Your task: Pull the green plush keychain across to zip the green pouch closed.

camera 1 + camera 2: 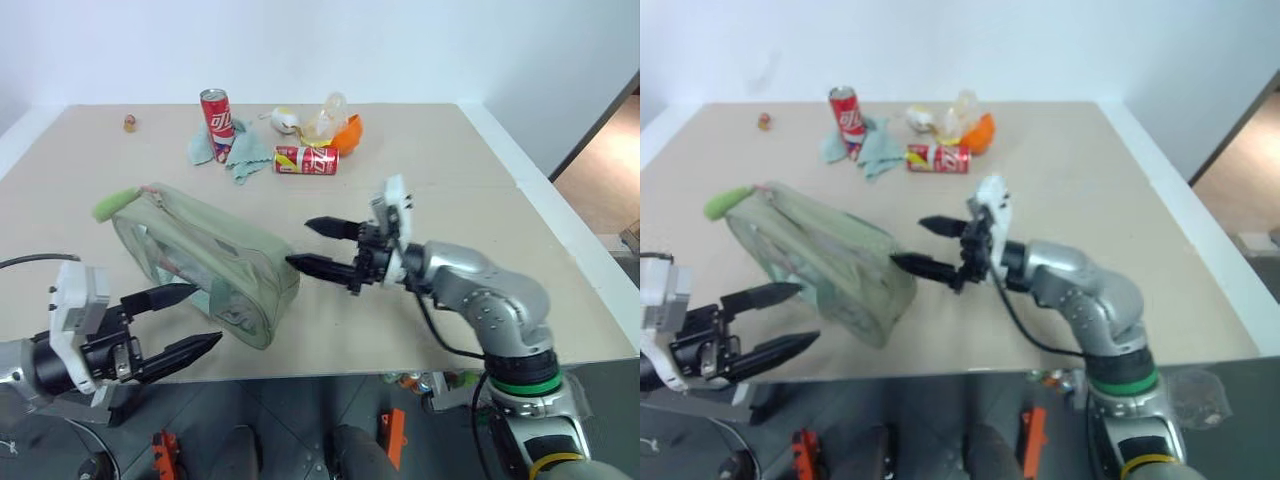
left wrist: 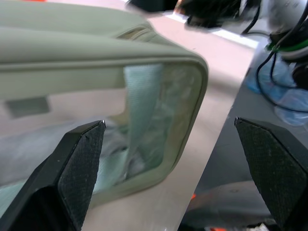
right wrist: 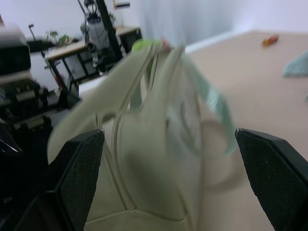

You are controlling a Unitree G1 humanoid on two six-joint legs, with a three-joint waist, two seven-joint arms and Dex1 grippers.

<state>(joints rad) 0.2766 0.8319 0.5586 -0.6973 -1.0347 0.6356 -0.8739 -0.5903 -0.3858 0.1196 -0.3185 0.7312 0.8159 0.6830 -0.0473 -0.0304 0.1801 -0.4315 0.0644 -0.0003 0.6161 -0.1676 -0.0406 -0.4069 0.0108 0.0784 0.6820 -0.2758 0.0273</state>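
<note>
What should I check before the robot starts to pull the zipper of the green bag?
1. Left gripper fingers open, holding nothing: ok.
2. Right gripper fingers open, holding nothing: ok.
3. Green pouch lies on the table between both grippers: ok.
4. Green plush keychain visible at the pouch's far end, untouched: ok.
5. Zipper open or already shut: cannot tell.
6. Cans and cloth stand away from the pouch: ok.
</note>
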